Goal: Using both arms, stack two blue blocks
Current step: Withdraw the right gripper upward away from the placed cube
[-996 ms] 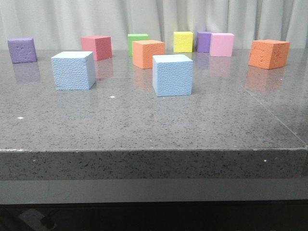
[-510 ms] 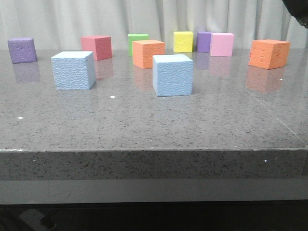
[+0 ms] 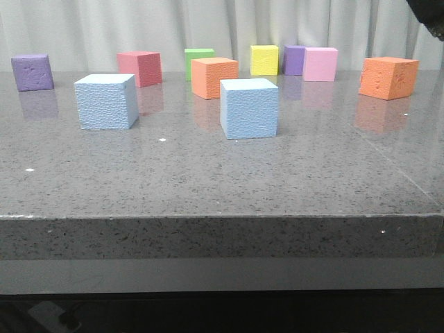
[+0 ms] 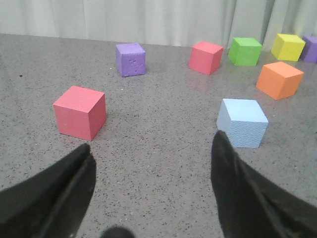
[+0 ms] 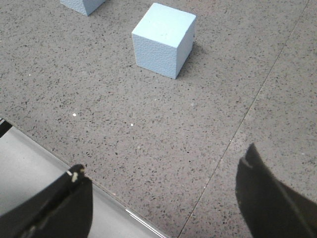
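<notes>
Tabletop (image 5: 148, 129): blue block (image 5: 163, 38) beyond right gripper (image 5: 163, 198).

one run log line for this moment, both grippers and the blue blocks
left gripper: open, empty | right gripper: open, empty | blue blocks: apart on table, unstacked

The left black claw (image 4: 151, 191) hangs above the grey speckled worktop (image 4: 148, 148) with its two dark fingers (image 4: 64, 191) spread wide, gripping nothing. The right black claw (image 5: 166, 198) is likewise spread wide and empty, hovering over the worktop's near edge. In the front view only a dark bit of arm (image 3: 431, 15) shows at the upper right corner.
</notes>
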`<control>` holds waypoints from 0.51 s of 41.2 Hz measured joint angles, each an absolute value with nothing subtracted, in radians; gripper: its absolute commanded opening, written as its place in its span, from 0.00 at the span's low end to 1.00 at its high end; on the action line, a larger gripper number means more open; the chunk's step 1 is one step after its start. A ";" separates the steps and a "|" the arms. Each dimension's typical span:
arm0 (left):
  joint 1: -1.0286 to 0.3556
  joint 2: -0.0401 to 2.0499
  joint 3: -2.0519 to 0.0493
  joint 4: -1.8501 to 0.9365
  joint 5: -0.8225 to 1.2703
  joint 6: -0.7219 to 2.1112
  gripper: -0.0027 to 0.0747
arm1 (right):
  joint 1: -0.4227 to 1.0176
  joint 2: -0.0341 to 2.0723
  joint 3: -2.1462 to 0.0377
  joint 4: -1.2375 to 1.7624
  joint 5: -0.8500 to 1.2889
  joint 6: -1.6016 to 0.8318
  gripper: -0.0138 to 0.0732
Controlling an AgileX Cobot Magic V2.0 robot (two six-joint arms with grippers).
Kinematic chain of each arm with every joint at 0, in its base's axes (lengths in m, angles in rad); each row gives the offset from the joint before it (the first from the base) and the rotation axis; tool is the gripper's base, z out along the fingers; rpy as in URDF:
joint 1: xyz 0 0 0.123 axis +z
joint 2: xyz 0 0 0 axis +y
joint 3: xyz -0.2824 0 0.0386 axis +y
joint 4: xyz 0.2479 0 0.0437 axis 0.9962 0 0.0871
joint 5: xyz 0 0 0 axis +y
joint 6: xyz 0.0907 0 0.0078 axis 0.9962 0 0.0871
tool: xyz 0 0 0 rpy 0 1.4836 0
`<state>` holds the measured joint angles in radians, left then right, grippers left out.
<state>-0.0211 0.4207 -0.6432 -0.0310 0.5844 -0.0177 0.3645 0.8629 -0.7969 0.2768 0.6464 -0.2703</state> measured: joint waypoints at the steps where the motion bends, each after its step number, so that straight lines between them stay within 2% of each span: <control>1: -0.024 0.434 -0.651 -0.033 0.584 -0.014 0.78 | 0.365 0.863 -0.797 0.277 0.646 -0.270 0.85; 21: -0.346 0.866 -0.918 -0.038 0.560 0.060 0.77 | 0.365 0.863 -0.797 0.279 0.646 -0.270 0.85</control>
